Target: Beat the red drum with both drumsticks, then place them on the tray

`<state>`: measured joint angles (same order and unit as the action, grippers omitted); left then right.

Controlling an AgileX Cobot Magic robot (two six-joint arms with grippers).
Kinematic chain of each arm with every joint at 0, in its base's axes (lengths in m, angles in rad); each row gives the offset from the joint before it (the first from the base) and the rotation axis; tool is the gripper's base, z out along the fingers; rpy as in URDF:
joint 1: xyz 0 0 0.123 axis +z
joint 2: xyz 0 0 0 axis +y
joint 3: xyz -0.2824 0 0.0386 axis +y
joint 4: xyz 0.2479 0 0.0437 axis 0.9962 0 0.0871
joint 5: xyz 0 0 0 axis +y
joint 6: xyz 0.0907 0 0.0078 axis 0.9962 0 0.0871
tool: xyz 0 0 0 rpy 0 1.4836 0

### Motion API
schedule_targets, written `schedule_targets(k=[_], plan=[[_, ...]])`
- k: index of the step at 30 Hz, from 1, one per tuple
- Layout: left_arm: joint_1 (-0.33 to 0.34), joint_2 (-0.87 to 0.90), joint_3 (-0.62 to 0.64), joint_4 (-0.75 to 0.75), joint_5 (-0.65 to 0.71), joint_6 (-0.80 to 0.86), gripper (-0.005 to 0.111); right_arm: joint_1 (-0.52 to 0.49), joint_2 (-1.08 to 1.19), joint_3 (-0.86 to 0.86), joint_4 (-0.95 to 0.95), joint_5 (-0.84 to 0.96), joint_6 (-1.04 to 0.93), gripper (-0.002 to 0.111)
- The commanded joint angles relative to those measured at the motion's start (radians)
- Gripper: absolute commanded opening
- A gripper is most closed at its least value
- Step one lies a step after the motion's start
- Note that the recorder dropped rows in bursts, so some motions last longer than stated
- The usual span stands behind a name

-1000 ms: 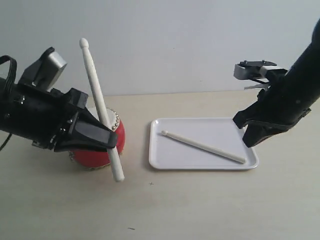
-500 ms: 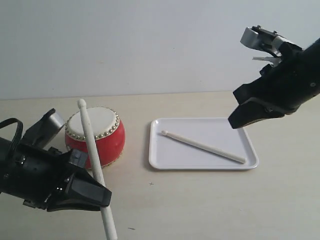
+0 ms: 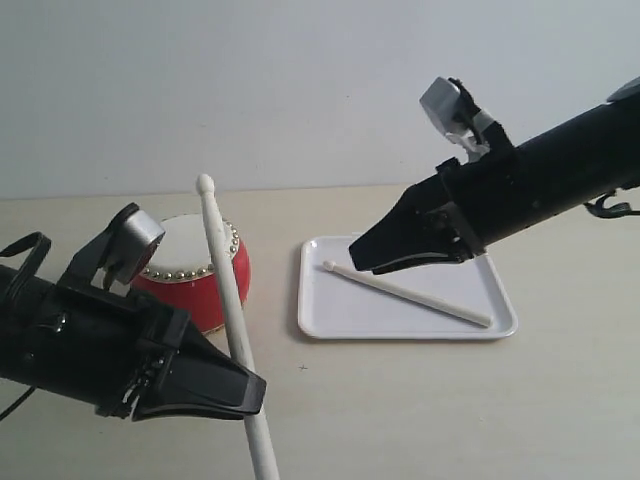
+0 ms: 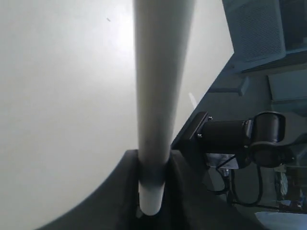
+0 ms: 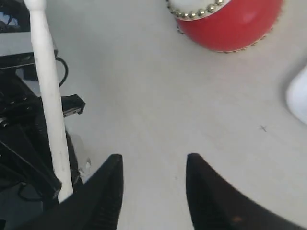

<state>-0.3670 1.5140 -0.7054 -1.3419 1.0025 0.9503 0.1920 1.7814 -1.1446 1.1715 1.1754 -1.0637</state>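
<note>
The red drum (image 3: pixel 200 268) stands at the left of the table, also visible as the red drum (image 5: pixel 229 23) in the right wrist view. My left gripper (image 3: pixel 248 392) is in front of it, shut on a cream-white drumstick (image 3: pixel 232 315) that points up and slightly back; the stick (image 4: pixel 160 96) runs straight through the jaws. A second drumstick (image 3: pixel 408 293) lies diagonally in the white tray (image 3: pixel 330 325). My right gripper (image 3: pixel 362 258) hovers open and empty above the tray's left part, fingertips (image 5: pixel 115 165) partly spread.
A light wooden table (image 3: pixel 450 410) carries everything, with a pale wall behind. The right arm's black body (image 3: pixel 540 190) stretches in from the right above the tray. The left arm's body (image 3: pixel 70 340) lies low at the front left.
The left gripper has shifted right and forward with its drumstick, sinking a little. The right gripper has swung up and leftward from the right, over the tray.
</note>
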Motion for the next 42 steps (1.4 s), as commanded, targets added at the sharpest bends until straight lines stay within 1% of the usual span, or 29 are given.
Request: schedule_targets(k=[1, 5, 8, 14, 17, 23, 27, 32, 36, 39, 42], plan=[[-0.004, 0.036, 0.004, -0.073, 0.039, 0.042, 0.000, 0.066, 0.035, 0.003, 0.051, 0.009, -0.099, 0.046], [-0.004, 0.107, 0.004, -0.130, 0.133, 0.110, 0.000, 0.098, 0.059, 0.003, 0.075, -0.021, -0.121, 0.051], [-0.004, 0.139, 0.004, -0.162, 0.138, 0.140, 0.000, 0.111, 0.071, 0.003, 0.094, -0.010, -0.142, 0.055], [-0.004, 0.153, 0.004, -0.191, 0.138, 0.189, 0.000, 0.157, 0.071, 0.000, 0.129, -0.031, -0.168, 0.056], [-0.004, 0.155, 0.004, -0.193, 0.164, 0.223, 0.000, 0.179, 0.071, 0.000, 0.129, -0.070, -0.172, 0.056], [-0.004, 0.155, 0.004, -0.180, 0.172, 0.242, 0.000, 0.226, 0.071, 0.000, 0.132, -0.040, -0.192, 0.056], [-0.004, 0.155, 0.004, -0.165, 0.186, 0.242, 0.000, 0.224, 0.069, 0.000, 0.132, -0.053, -0.190, 0.056], [-0.002, 0.155, 0.004, -0.131, 0.218, 0.242, 0.000, 0.224, 0.069, -0.001, 0.132, -0.022, -0.190, 0.056], [0.002, 0.157, 0.004, -0.109, 0.218, 0.242, 0.000, 0.213, 0.055, -0.014, 0.120, -0.015, -0.190, 0.056], [0.023, 0.157, 0.004, -0.111, 0.219, 0.240, 0.000, 0.189, 0.026, -0.026, 0.109, -0.013, -0.181, 0.056], [0.049, 0.157, 0.004, -0.111, 0.219, 0.240, 0.000, 0.181, 0.011, -0.025, 0.109, 0.027, -0.164, 0.056]])
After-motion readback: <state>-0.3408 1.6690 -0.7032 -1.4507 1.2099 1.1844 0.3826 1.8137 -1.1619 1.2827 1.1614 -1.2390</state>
